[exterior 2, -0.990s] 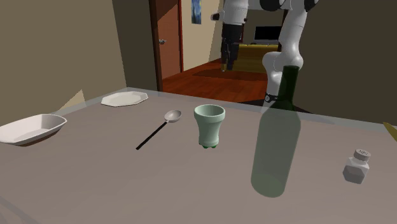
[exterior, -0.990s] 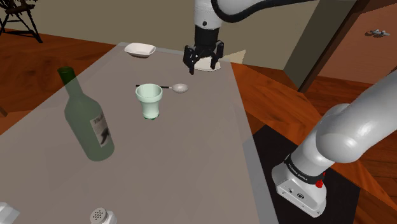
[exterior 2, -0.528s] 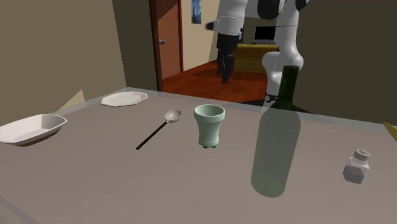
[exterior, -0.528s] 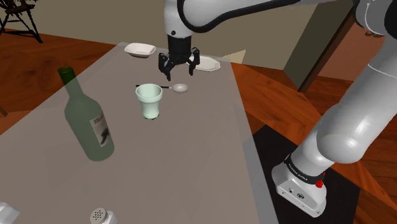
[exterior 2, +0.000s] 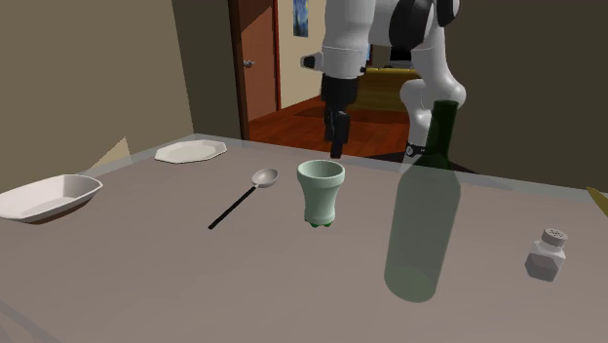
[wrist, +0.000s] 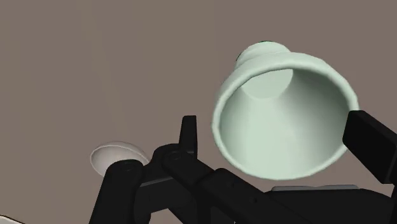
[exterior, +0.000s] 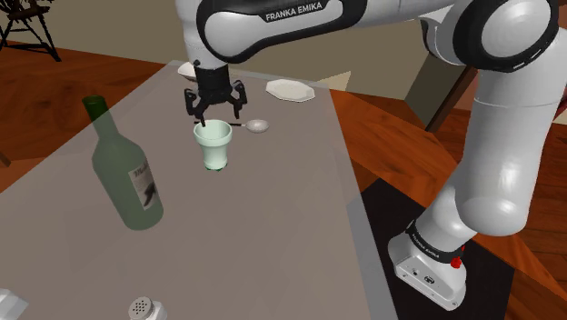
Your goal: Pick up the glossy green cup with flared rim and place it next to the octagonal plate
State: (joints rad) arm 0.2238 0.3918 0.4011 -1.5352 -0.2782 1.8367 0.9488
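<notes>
Shoulder view: jaws spread wide, nothing clasped, hanging just above the pale green cup point(exterior: 213, 145), which stands upright on the counter point(exterior: 273, 236) at their 6 o'clock. 1 spoon point(exterior: 257, 125) at the cup's 2 o'clock, 1 octagonal plate point(exterior: 289, 89) beyond it, 1 green bottle point(exterior: 125, 173) at 8. Second exterior view: 1 shaker point(exterior 2: 546, 254) at the cup's 4 o'clock, 1 white dish point(exterior 2: 47, 197) at 9. Wrist view: the cup's mouth sits between the parted jaws.

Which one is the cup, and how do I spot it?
Look at the long grey table. Near its middle, beside the spoon and under the black gripper, stands a pale green cup. It is shorter than the green bottle, with a flared open rim.
</notes>
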